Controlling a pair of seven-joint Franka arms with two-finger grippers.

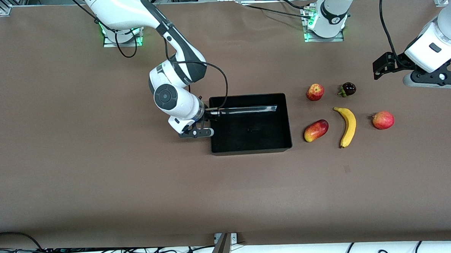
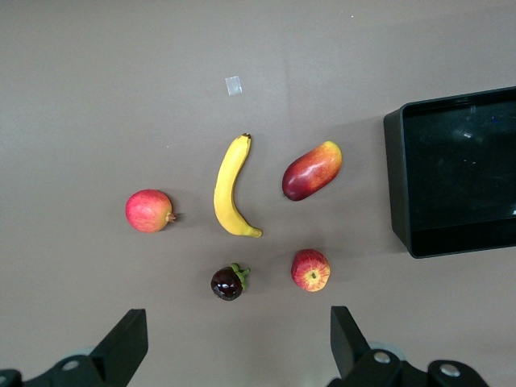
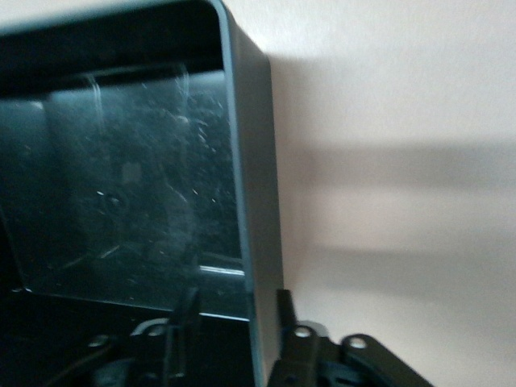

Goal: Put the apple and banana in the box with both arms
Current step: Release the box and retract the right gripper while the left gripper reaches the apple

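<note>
The apple point(image 1: 315, 91) point(image 2: 310, 269) sits on the table beside the black box point(image 1: 288, 120), toward the left arm's end. The banana point(image 1: 348, 125) point(image 2: 230, 193) lies nearer the front camera than the apple. The box holds no fruit. My left gripper point(image 1: 378, 68) point(image 2: 238, 347) is open and empty, up in the air over the table by the fruits. My right gripper point(image 1: 209, 117) point(image 3: 235, 310) is low at the box's wall point(image 3: 258, 177) at the right arm's end. It stands astride that wall, one finger inside, one outside, with a gap at the inner finger.
An oblong red-yellow fruit point(image 1: 316, 130) point(image 2: 312, 170) lies between box and banana. An evenly red round fruit point(image 1: 382, 120) point(image 2: 148, 210) sits beside the banana toward the left arm's end. A dark purple fruit point(image 1: 348, 89) point(image 2: 228, 282) sits beside the apple.
</note>
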